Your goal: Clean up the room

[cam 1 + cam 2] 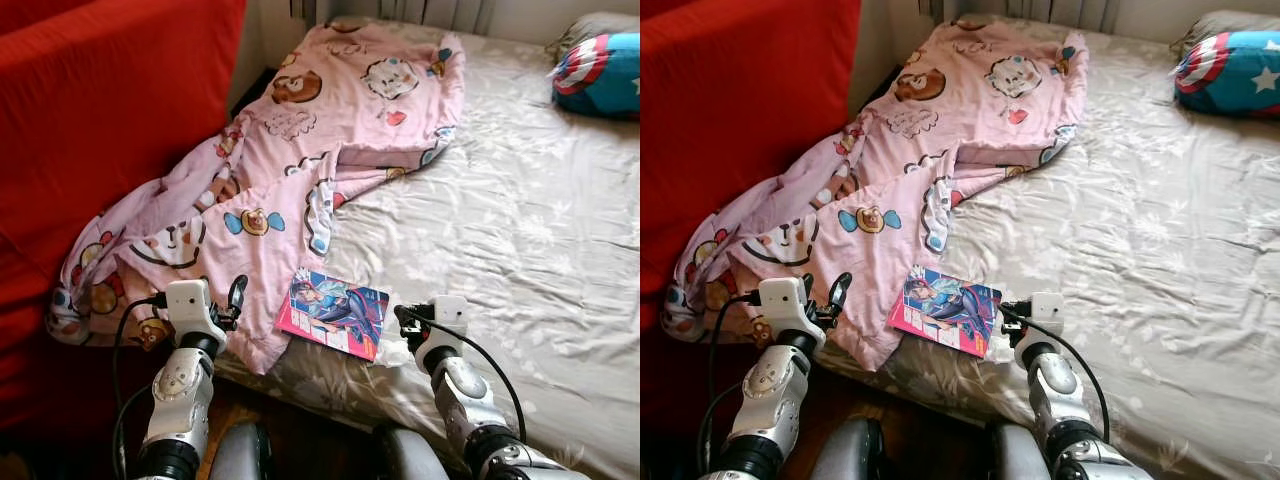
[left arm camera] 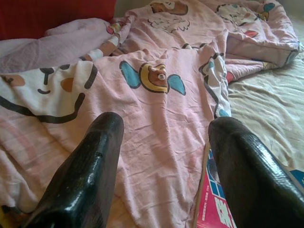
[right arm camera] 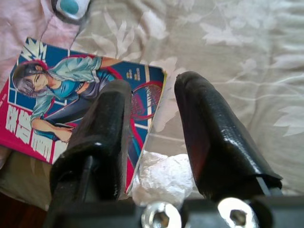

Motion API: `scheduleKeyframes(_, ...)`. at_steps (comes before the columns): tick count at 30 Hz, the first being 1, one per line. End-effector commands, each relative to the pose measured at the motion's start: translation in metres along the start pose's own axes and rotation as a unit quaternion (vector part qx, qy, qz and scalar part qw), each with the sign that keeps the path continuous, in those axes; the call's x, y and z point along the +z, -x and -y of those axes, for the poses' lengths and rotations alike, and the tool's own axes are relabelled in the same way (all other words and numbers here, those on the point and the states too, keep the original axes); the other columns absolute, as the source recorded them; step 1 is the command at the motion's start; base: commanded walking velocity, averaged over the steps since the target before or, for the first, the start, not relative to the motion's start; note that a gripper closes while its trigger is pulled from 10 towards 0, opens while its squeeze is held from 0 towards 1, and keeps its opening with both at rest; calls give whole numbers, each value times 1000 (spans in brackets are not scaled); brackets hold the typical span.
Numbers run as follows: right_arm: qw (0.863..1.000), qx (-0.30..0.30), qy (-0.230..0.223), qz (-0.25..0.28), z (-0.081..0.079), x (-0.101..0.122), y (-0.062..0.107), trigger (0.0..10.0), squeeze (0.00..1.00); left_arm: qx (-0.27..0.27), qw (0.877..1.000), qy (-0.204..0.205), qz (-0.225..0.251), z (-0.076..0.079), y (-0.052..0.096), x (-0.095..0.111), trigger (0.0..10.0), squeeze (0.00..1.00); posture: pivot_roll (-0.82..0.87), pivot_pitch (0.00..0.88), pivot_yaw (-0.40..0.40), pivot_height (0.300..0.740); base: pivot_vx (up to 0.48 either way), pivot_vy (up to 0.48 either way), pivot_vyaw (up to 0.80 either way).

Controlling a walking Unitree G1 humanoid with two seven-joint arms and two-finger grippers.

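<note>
While the right gripper [image 3: 152, 128] hangs open and empty beside the book [image 1: 333, 311], its fingers may catch the crumpled tissue [image 3: 164, 178] instead.

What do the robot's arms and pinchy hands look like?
Both arms are shiny silver metal with rounded joints and black rings. Near each wrist sits a small white box, with thin black cables looping down along the arm. The left gripper and the right gripper each have two long, glossy black fingers with rounded tips. Silver bolts show at the base of the right one.
</note>
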State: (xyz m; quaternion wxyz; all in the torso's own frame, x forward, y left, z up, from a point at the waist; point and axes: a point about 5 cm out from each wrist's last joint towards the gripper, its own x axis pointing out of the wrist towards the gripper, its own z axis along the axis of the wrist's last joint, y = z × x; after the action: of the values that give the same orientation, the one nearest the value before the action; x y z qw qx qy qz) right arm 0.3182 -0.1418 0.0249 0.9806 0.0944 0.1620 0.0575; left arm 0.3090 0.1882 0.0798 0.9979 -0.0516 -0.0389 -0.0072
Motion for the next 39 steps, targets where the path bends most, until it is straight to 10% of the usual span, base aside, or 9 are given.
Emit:
scheduleKeyframes(1, 1000, -6, -7, -15, -1, -8, 2, 10000, 0, 2, 1000, 5, -9, 1, 5, -4, 10000, 0, -16, 252, -24, 611, 0, 0, 0)
scheduleKeyframes(12, 998, -29, -37, -31, 6, -12, 4, 10000, 0, -3, 1000, 7, -9, 8, 15, 1, 10000, 0, 16, 312, -24, 611, 0, 0, 0)
scheduleKeyframes(14, 996, -39, -64, -37, 9, -13, 4, 10000, 196, 0, 1000, 5, -10, 7, 19, 3, 10000, 0, 29, 330, -22, 611, 0, 0, 0)
scheduleKeyframes(15, 996, -41, -69, -36, 9, -13, 4, 10000, 1000, 0, 1000, 5, -10, 6, 20, 3, 10000, 0, 35, 336, -22, 611, 0, 0, 0)
scheduleKeyframes(31, 987, -59, -140, -43, 0, 3, -8, 10000, 1000, 6, 1000, -4, -25, 1, 33, 11, 10000, 0, 63, 383, -15, 611, 0, 0, 0)
scheduleKeyframes(32, 985, -60, -154, -44, 0, 2, -8, 10000, 35, 6, 1000, -5, -26, 1, 33, 11, 10000, 0, 64, 382, -15, 611, 0, 0, 0)
scheduleKeyframes(39, 983, -58, -167, -53, 1, -2, -7, 10000, 0, 4, 1000, -5, -28, 3, 33, 12, 10000, 0, 63, 382, -17, 611, 0, 0, 0)
